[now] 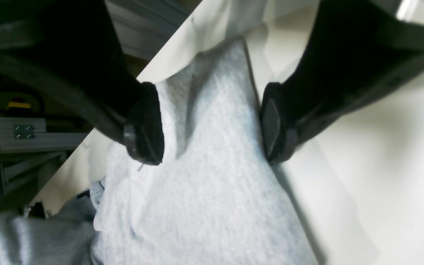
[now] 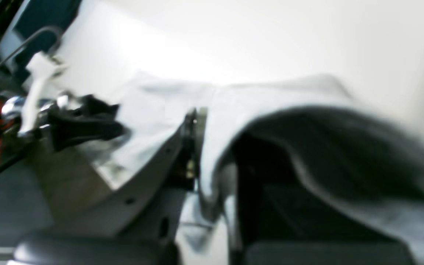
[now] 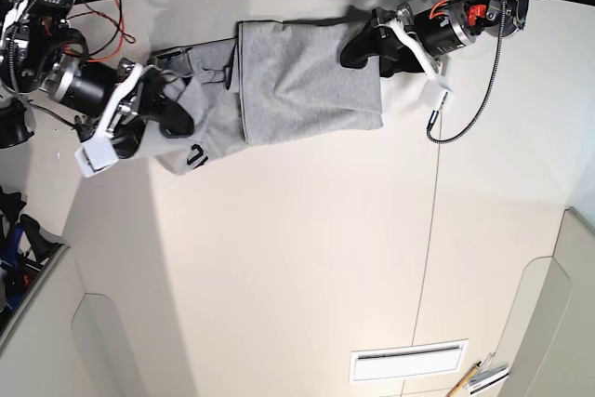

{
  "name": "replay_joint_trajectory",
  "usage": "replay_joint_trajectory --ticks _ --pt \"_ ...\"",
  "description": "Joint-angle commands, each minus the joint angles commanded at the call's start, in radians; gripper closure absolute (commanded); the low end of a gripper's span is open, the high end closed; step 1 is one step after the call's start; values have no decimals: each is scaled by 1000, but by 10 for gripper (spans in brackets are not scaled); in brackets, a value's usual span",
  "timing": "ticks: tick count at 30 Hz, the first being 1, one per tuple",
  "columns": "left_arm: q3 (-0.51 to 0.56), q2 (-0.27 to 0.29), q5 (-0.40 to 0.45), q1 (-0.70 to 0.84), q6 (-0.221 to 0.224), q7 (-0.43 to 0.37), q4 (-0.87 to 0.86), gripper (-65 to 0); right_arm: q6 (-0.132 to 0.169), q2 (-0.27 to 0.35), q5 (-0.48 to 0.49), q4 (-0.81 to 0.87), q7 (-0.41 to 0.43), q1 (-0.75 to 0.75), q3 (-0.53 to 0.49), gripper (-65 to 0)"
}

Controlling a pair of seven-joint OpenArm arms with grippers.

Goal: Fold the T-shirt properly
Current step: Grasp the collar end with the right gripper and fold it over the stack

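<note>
Grey T-shirt [image 1: 212,191] lies at the table's [image 3: 297,276] far edge, partly folded, bunched toward the right gripper [image 3: 172,113]. Left gripper [image 1: 212,123] fingers [image 1: 147,125] wide, straddling cloth; right fingers appear clamped on fabric. Lift evenly, keep the edge taut.

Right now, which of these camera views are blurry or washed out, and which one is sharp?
The right wrist view is badly blurred; the T-shirt and right gripper smear together, and the table is blown out white. The left wrist view is sharper on the fabric, though the left gripper is nearly black. The base view is clear and evenly lit.
</note>
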Motion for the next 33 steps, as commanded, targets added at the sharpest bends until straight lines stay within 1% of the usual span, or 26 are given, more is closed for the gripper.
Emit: replay_joint_trajectory --ticks 2,3,4,7,9,12,14,16,17,18,21,22,24,26,28,30,32,33 --pt "0 2 10 0 0 0 0 -436 -3 -22 -53 0 27 8 -98 0" --pt "0 3 9 0 0 0 0 -436 -13 -34 -86 0 40 18 -149 0" --pt "0 3 7 0 0 0 0 -436 -16 -48 -114 0 49 32 -201 0" --pt "0 2 6 0 0 0 0 -436 -19 -97 -175 0 53 68 -350 0" --pt "0 3 6 0 0 0 0 -436 -34 -126 -248 0 68 80 -444 0" --pt "0 2 5 -1 0 0 0 -436 -45 -151 -382 -4 99 80 -562 0" --pt "0 2 -3 -8 0 1 0 -436 -45 -154 -430 -5 114 80 -618 0" --pt "-1 2 -26 -11 0 2 1 -436 -55 -154 -441 -6 117 80 -647 -189" --pt "-1 2 -35 -11 0 2 3 -436 -56 -154 -434 -5 117 80 -655 -259" --pt "-2 2 -45 -11 0 7 5 -436 -55 -154 -417 -5 120 80 -661 -291" --pt "-7 1 -71 -11 0 43 23 -436 -50 -154 -345 -5 120 80 -673 -293" --pt "-14 1 -75 -11 0 50 32 -436 -37 -155 -327 -5 120 80 -673 -293" --pt "-53 1 -90 -11 0 55 53 -436 -33 -155 -293 -4 120 90 -673 -293" --pt "-120 1 -111 -11 0 69 82 -436 -33 -158 -274 1 119 115 -673 -293" --pt "-201 1 -147 -11 0 105 114 -436 -33 -178 -276 15 119 140 -672 -293" --pt "-276 -2 -200 -11 0 138 138 -436 -33 -214 -270 35 119 158 -672 -293" --pt "-321 -16 -246 -11 0 152 151 -436 -33 -256 -264 38 119 181 -672 -293" --pt "-337 -23 -248 -11 0 156 153 -436 -34 -273 -278 38 120 193 -672 -292"
